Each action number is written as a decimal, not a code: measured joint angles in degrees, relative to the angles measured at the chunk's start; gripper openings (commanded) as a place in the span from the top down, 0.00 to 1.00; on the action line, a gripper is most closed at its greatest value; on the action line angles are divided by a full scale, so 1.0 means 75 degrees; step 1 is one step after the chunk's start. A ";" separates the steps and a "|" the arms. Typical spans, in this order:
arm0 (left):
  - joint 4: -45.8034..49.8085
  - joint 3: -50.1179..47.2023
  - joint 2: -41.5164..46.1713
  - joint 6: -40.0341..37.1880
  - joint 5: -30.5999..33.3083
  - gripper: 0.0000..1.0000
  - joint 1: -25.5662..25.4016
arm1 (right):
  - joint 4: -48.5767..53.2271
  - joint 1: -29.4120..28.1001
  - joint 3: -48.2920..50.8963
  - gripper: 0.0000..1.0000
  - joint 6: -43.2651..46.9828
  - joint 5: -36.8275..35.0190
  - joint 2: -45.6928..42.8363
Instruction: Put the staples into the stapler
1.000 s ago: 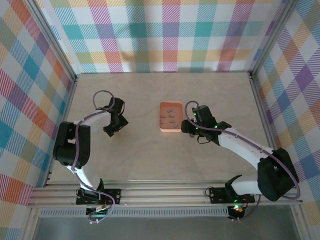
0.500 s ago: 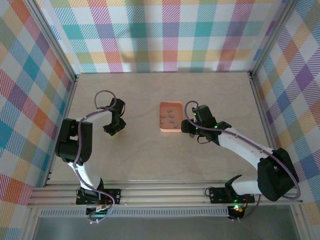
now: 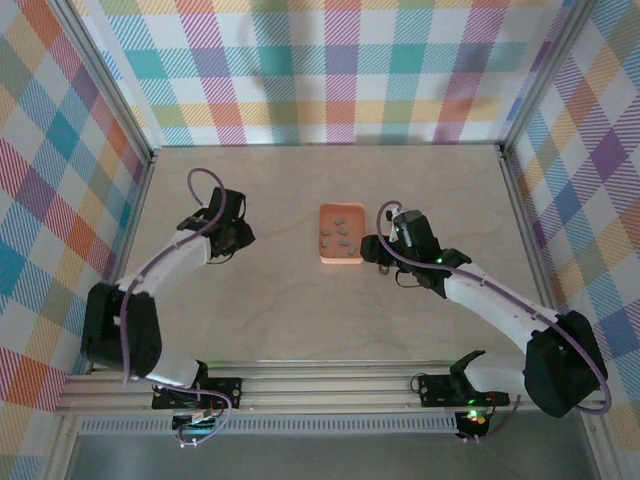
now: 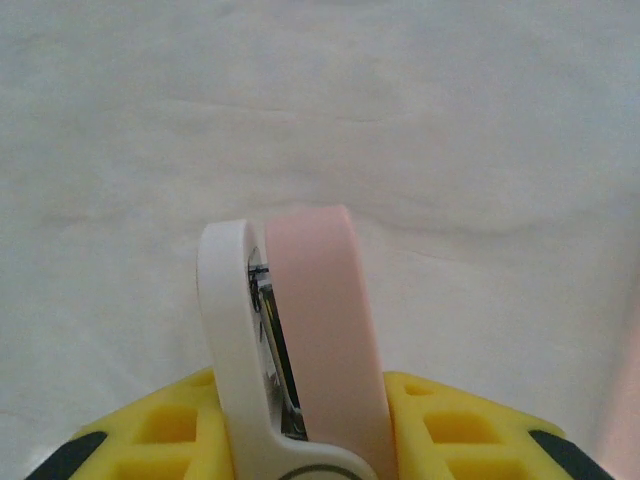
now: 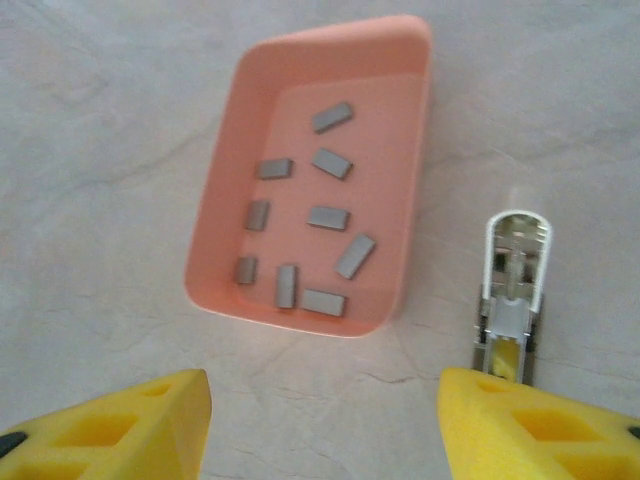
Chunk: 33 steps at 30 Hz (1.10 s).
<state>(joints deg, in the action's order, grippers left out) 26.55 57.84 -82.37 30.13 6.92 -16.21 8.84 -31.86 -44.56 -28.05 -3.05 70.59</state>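
Observation:
A small pink and white stapler (image 4: pixel 310 300) with a metal inside stands on edge between the yellow fingers (image 4: pixel 455 425) of my left gripper (image 4: pixel 300 410), which is shut on it. In the top view that gripper (image 3: pixel 232 238) is over the left part of the table. Several short grey staples (image 5: pixel 328 217) lie in the shallow orange tray (image 5: pixel 400 290) at mid-table (image 3: pixel 341 257). My right gripper (image 5: pixel 325 430) hovers open just near of the tray, nothing between its fingers; from above it (image 3: pixel 381 256) sits at the tray's right edge.
A narrow white-rimmed metal piece (image 5: pixel 515 285) lies on the table right of the tray, just ahead of my right finger (image 5: pixel 545 425). Plaid walls (image 3: pixel 330 70) close in the table on three sides. Bare tabletop (image 3: pixel 300 320) lies between the arms.
My left gripper has shut on the stapler, and the left arm's elbow has swung out to the left and nearer. The right gripper has risen slightly, still open.

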 measured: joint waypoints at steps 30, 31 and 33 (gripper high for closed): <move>-0.3573 -0.2792 0.2818 -0.6443 -0.4007 0.96 -0.1775 | -0.3506 -0.1757 0.0574 0.36 -0.1367 0.1746 -0.0038; -0.3573 -0.2792 0.2821 -0.6496 -0.4019 0.96 -0.1789 | -0.3538 -0.1766 0.0560 0.36 -0.1416 0.1734 0.0032; -0.3573 -0.2792 0.2821 -0.6569 -0.4062 0.96 -0.1798 | -0.3587 -0.1804 0.0495 0.37 -0.1536 0.1731 0.0207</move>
<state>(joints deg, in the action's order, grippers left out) -0.25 36.91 -61.21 -19.14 -23.55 -29.69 -18.06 -45.39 -40.84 -39.57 9.93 72.14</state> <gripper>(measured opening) 0.312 0.635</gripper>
